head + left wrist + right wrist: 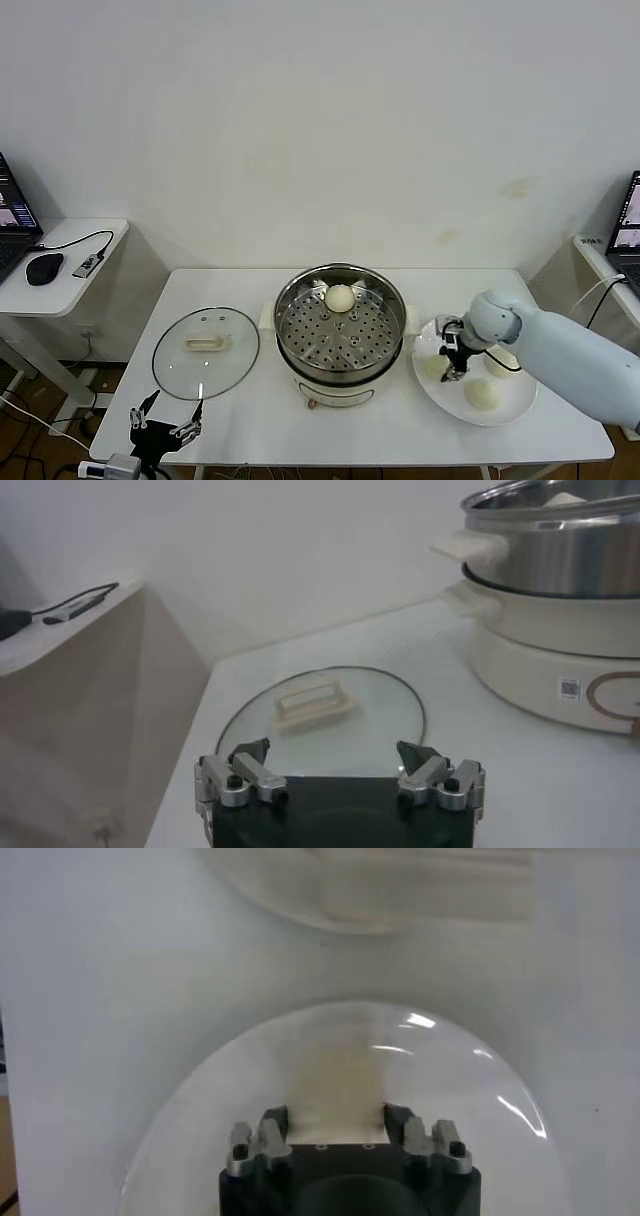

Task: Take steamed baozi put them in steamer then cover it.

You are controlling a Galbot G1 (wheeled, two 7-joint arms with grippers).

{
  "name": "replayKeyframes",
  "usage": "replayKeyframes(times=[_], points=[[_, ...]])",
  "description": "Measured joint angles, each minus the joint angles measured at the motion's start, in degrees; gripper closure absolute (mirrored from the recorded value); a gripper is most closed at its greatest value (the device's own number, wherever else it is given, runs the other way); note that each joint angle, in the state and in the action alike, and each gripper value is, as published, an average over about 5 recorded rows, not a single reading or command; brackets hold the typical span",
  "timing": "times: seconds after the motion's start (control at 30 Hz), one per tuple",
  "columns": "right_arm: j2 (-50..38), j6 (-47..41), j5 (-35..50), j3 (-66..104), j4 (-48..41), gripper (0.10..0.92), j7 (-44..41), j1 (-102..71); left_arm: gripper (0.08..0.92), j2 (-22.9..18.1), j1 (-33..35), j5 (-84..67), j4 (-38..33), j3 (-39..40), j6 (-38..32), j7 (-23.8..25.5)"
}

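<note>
The steamer (340,325) stands mid-table with one baozi (340,297) in its steel basket. A white plate (512,408) to its right carries three more baozi. My right gripper (455,362) is down on the plate's near-steamer side, closing on one baozi (436,367), which is not yet pinched between the fingers in the right wrist view (335,1073). The other two baozi (483,393) (500,360) lie beside it. The glass cover (205,352) lies flat to the left of the steamer. My left gripper (165,425) is open and empty at the table's front edge, just before the cover (320,715).
A side table (75,290) at the far left holds a mouse (44,268), a cable and a laptop. Another laptop (628,225) stands at the far right. The steamer's cream base (560,630) rises close to the cover's right.
</note>
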Motion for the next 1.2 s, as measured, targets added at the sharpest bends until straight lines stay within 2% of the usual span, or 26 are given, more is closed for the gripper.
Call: replayKeyframes(times=[0.23, 0.53, 0.9, 1.2], points=[[-3.78, -1.03, 3.56, -2.75, 3.3, 0.499, -1.45, 6.44, 0.177, -0.01, -0.82, 0.68, -0.01, 0.54, -0.16, -0.29], [-3.77, -3.77, 13.02, -14.28, 7.06, 0.499, -3.61, 25.47, 0.177, 0.76, -1.68, 1.55, -0.6, 0.54, -0.28, -0.29], [5.8, -8.06, 25.04, -23.59, 7.16, 0.492, -3.92, 40.45, 0.177, 0.69, -2.05, 1.82, -2.6, 0.12, 0.07, -0.04], [17.95, -10.02, 28.8, -25.52, 1.69, 0.491, -3.17, 42.31, 0.177, 0.32, -1.81, 1.43, -3.29, -0.55, 0.12, -0.07]])
